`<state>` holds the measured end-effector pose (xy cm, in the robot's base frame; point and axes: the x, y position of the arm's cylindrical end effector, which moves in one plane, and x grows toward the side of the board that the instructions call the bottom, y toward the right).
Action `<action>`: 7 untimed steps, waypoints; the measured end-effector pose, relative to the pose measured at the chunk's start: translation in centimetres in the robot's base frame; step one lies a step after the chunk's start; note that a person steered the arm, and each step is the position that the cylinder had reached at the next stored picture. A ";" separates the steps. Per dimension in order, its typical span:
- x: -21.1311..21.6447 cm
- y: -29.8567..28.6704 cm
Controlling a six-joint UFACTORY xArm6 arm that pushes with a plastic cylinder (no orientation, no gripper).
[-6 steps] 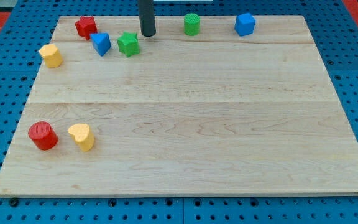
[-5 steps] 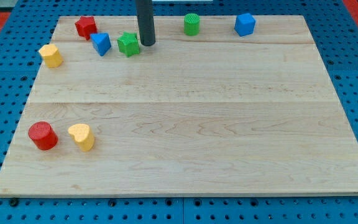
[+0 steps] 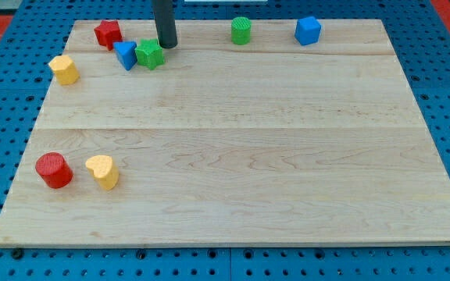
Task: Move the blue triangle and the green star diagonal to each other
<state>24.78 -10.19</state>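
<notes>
The blue triangle (image 3: 126, 55) lies near the view's top left on the wooden board (image 3: 233, 156). The green star (image 3: 150, 54) sits right beside it on its right, touching it. My tip (image 3: 166, 44) is just to the upper right of the green star, close against it.
A red star-like block (image 3: 108, 33) lies up-left of the blue triangle. A yellow block (image 3: 64, 69) is at the left edge. A green cylinder (image 3: 241, 30) and a blue cube (image 3: 308, 30) stand along the top. A red cylinder (image 3: 54, 170) and a yellow heart (image 3: 102, 172) lie at lower left.
My tip moved left along the top of the board. The green star slid left until it met the blue triangle.
</notes>
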 end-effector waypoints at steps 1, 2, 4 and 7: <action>0.0 -3.5; 0.1 -5.6; 4.2 -6.9; 8.0 -7.6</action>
<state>32.73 -17.78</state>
